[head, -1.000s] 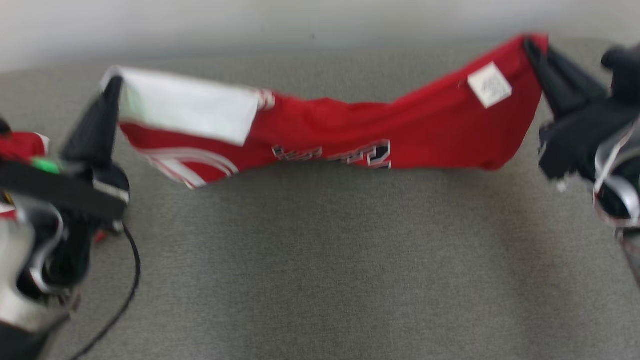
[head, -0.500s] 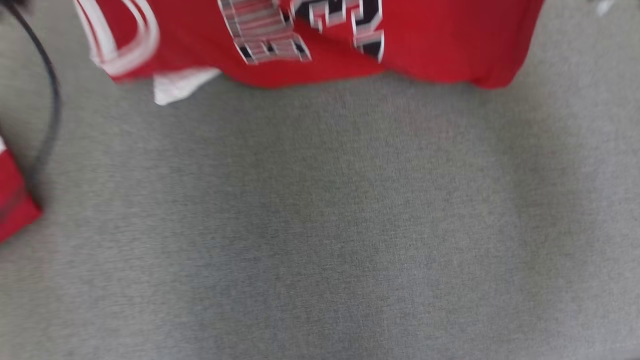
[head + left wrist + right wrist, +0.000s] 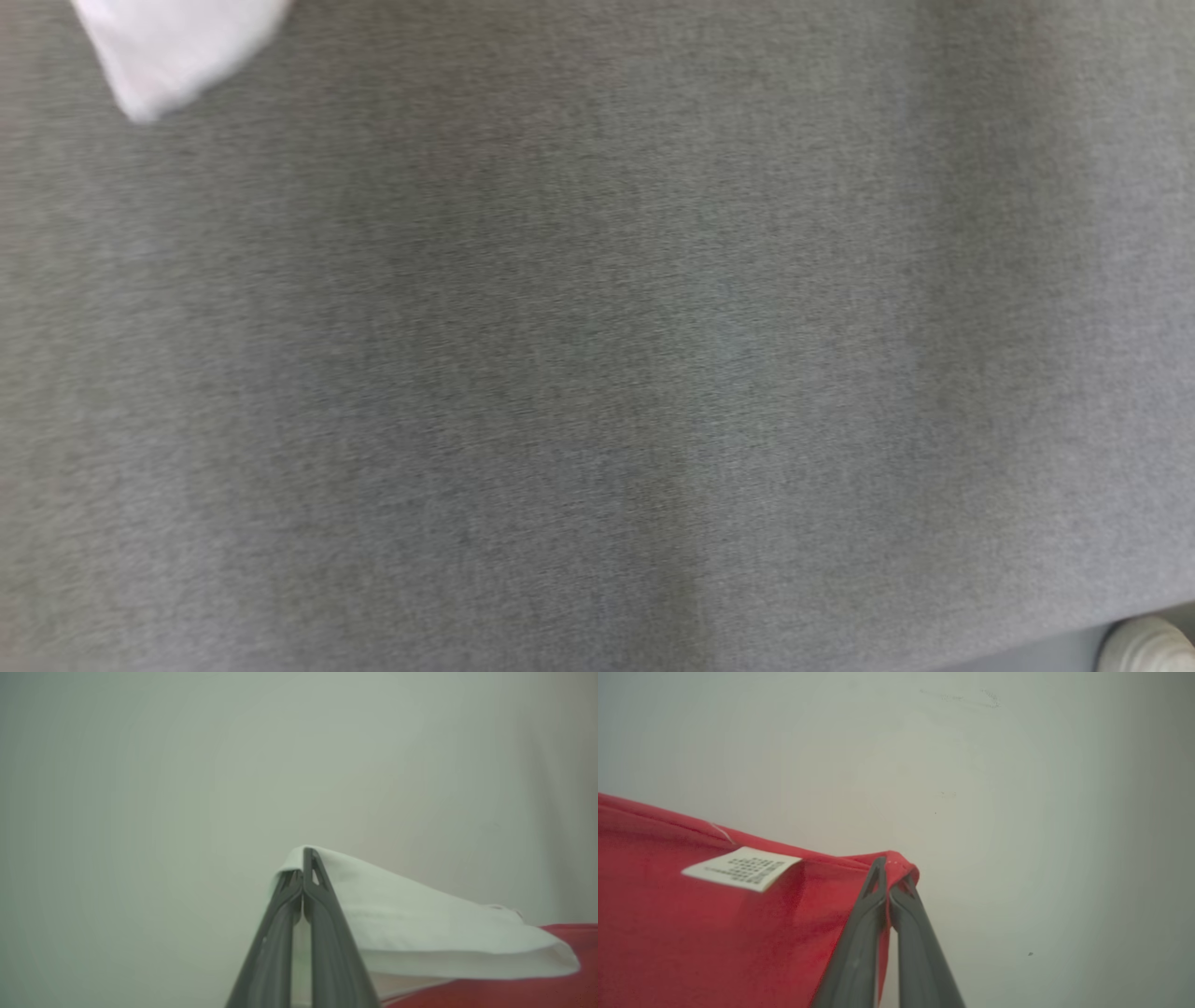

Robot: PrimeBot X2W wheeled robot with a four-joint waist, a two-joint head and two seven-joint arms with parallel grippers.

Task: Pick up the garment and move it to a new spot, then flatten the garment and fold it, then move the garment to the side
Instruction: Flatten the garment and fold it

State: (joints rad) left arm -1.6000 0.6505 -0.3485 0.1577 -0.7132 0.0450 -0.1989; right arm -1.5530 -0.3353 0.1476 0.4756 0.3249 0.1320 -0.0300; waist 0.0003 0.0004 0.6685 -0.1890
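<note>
1. The left gripper (image 3: 303,868) has its jaws clenched on a white edge of the garment (image 3: 420,924). The cloth wraps over the tips and runs off to the right of them, white first, then red lower down.
2. The right gripper (image 3: 890,877) has its jaws clenched on a red corner. The cloth bunches around the tips and slopes away to their left. A white label (image 3: 740,868) is sewn on the red a little to the left of the jaws.
3. Beyond both pairs of jaws there is a plain pale wall (image 3: 994,788), so the garment appears to be held up in the air between them rather than lying down.
4. In the head view, a white corner of the garment (image 3: 177,47) dips in at the top left. The grey worktop (image 3: 597,373) stretches out beneath it, blurred. A small pale thing (image 3: 1144,644) at the lower right corner is too unclear to name.
5. My judgement is that this is the carrying step: the garment is lifted by two edges and is being taken to its new spot, with flattening and folding not yet done.
6. The next move calls for both jaws to stay clenched and well apart. They should come down level, so the hanging edge meets the worktop first and the rest lays out without wrinkles. If either side slips, the cloth would fall in a heap.
</note>
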